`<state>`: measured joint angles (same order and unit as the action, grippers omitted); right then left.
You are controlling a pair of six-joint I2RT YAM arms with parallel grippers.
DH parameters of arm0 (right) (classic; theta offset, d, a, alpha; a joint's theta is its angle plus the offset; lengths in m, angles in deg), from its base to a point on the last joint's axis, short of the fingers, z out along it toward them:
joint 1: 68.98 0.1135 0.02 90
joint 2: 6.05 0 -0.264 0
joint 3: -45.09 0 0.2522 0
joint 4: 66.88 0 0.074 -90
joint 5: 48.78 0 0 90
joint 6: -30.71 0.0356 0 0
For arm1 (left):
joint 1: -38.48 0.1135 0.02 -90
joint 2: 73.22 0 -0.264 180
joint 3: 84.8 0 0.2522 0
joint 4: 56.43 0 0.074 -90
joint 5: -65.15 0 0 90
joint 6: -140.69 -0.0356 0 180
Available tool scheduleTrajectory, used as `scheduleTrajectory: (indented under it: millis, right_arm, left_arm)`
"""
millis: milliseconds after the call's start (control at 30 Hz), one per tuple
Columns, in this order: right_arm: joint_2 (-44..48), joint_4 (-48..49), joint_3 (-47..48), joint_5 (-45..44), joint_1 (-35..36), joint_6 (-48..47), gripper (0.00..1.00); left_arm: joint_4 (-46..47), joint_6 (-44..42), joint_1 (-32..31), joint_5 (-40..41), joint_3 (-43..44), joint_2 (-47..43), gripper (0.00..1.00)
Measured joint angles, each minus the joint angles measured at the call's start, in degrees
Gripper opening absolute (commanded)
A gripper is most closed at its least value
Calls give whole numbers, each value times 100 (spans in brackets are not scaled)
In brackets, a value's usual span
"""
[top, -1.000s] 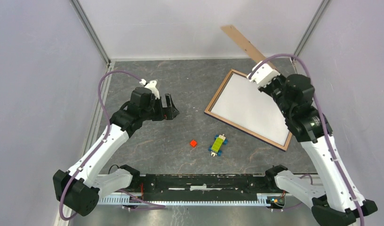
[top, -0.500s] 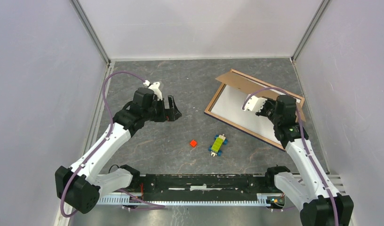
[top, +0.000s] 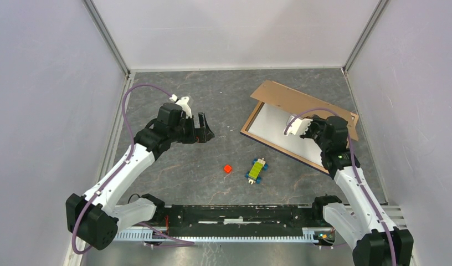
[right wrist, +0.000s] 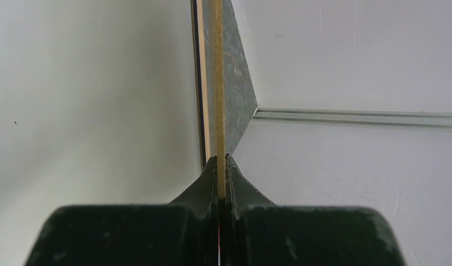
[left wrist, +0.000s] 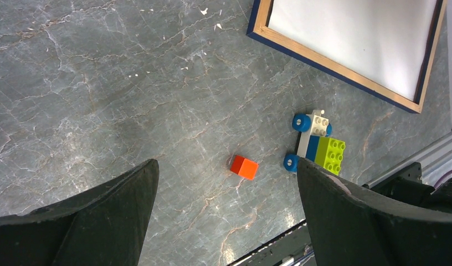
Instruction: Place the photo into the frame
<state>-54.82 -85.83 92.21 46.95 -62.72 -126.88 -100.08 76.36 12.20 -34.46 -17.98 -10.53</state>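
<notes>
The frame [top: 291, 153] lies flat at the right of the table, light wood edge up, dark blue outer side. A plain white sheet [top: 272, 128] fills it; no seaside picture side shows. My right gripper [top: 316, 123] is shut on the brown backing board [top: 290, 98], which covers the frame's far right part. The right wrist view shows the board edge-on [right wrist: 218, 83] pinched between my right gripper's [right wrist: 221, 158] jaws. My left gripper [top: 204, 131] is open and empty, hovering left of the frame. The left wrist view shows this gripper [left wrist: 226, 166] above the table, with the frame [left wrist: 323, 60] at upper right.
A small orange cube [top: 227, 168] and a toy brick car [top: 257, 169] with blue wheels lie near the table's front middle, also in the left wrist view as cube [left wrist: 244, 167] and car [left wrist: 318, 145]. Walls enclose the table on three sides.
My right arm has swung the backing board down from raised against the back wall to lying low over the frame's far side. The left arm has barely moved.
</notes>
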Motion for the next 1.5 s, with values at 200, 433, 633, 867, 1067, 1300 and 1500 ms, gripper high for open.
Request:
scheduleTrajectory:
  millis: [200,433,633,867,1067,1300,1500]
  right_arm:
    - [-33,42,-39,-81,-4,-37,0]
    - [-155,42,-44,-184,-114,-68,0]
    - [-210,90,-81,-181,-234,-70,0]
    - [-348,166,-96,-166,-264,-68,0]
    - [-382,173,-98,-122,-264,-68,0]
    - [-457,173,-98,-120,-264,-85,0]
    - [-461,175,-101,-122,-264,-85,0]
  left_arm:
    - [0,0,0,0,0,9,100]
    - [0,0,0,0,0,17,100]
    - [2,0,0,-2,0,20,100]
    - [2,-2,0,-2,0,31,100]
    - [4,0,0,-9,0,48,100]
    - [2,0,0,-17,0,52,100]
    - [4,0,0,-20,0,52,100]
